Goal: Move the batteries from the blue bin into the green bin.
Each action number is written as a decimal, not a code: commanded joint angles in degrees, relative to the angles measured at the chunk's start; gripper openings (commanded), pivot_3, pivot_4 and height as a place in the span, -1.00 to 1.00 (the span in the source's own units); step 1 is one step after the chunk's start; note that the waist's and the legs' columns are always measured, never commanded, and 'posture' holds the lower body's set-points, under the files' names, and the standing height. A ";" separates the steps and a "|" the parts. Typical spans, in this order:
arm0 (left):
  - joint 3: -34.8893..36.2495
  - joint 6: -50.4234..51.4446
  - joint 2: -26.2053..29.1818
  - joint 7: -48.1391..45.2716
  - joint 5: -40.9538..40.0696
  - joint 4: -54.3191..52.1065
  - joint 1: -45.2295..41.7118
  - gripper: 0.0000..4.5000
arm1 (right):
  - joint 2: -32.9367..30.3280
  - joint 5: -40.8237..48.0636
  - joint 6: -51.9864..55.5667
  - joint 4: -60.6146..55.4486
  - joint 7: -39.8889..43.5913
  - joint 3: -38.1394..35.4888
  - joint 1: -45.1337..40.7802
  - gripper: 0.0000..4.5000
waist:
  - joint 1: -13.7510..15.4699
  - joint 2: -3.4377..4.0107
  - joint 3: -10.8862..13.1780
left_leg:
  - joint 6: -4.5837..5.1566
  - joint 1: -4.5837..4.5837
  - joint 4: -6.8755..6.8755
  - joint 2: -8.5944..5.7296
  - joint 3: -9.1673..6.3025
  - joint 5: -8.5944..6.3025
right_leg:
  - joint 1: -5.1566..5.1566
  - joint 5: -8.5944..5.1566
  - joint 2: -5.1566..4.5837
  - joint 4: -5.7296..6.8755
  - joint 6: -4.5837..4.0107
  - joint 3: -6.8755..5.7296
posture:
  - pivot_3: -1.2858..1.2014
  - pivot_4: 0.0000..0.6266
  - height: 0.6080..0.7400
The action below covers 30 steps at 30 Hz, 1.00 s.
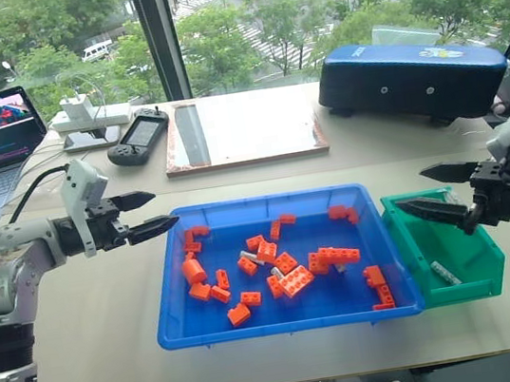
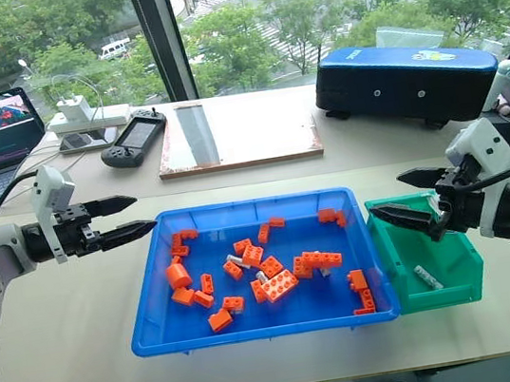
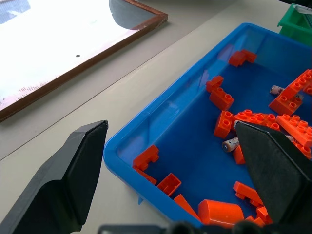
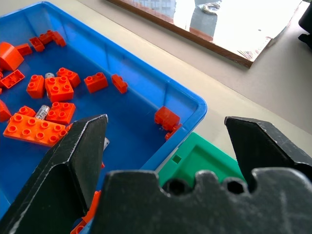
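One battery [image 1: 445, 273] lay in the green bin [image 1: 475, 249]; others hid among orange bricks [image 1: 295, 281] in the blue bin [image 1: 284, 321]. Both the left end effector [image 1: 143, 214] and the right end effector [image 1: 439, 190] stood wide open and empty; best was to reach between the bricks.

Both arms up in front of me, elbows out, forearms angling inward toward each other. Left gripper [image 1: 143, 214] points forward and to the right, tilted slightly downward; its two black fingers [image 1: 132, 201] stand spread, nothing between them. Right gripper [image 1: 437, 191] mirrors it, pointing forward and to the left with a slight downward tilt; jaws wide apart, empty. From the right wrist view I see both its fingers [image 4: 73, 161] well separated. Left wrist view shows the same wide gap between its fingers [image 3: 73, 170]
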 commanded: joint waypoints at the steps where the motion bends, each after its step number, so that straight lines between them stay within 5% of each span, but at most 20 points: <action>1: 1.18 -0.99 -0.29 -1.27 -1.25 -0.27 -2.71 1.00 | -2.54 -1.86 -0.92 -1.82 0.42 0.50 -1.05 0.99 | 0.01 0.00 0.00 | 0.00 0.00 0.00 0.00 0.00 0.00 | 0.00 0.00 0.00 0.00 0.00 0.00 | 0.03 -0.52 0.88; 8: -7.05 -0.76 2.78 -17.10 -3.51 -5.65 -7.74 1.00 | -10.76 -0.12 6.82 -8.10 3.81 15.27 -13.72 0.99 | -0.44 0.02 0.03 | 0.00 -0.01 -0.03 0.00 0.02 0.00 | -0.03 0.00 0.01 -0.08 0.00 0.00 | 0.03 -0.52 0.88; 13: -11.55 -0.99 4.53 -22.60 -2.59 -8.24 -8.89 1.00 | -5.24 -1.09 10.56 -10.89 2.07 27.00 -21.94 0.99 | -0.75 -0.01 0.05 | 0.01 -0.05 -0.04 0.04 -0.02 -0.01 | -0.03 -0.01 0.14 -0.13 -0.03 0.00 | 0.03 -0.52 0.88; 23: -12.17 -2.98 1.68 -20.20 -0.80 -11.80 -9.74 1.00 | 3.93 -14.34 4.09 -5.49 -2.53 37.38 -18.47 0.99 | 0.02 -0.06 0.08 | 0.02 -0.16 0.05 0.00 -0.06 -0.01 | -0.08 -0.01 0.11 -0.10 -0.02 -0.01 | 0.03 -0.52 0.88; 30: -13.17 -4.12 2.44 -19.97 1.05 -13.60 -9.19 1.00 | 4.61 -22.70 -0.72 -3.37 -1.23 42.14 -16.94 0.08 | -0.25 -0.06 0.08 | 0.02 -0.14 0.04 0.01 -0.07 -0.01 | -0.11 -0.01 0.16 -0.03 -0.03 -0.01 | 0.03 -0.52 0.88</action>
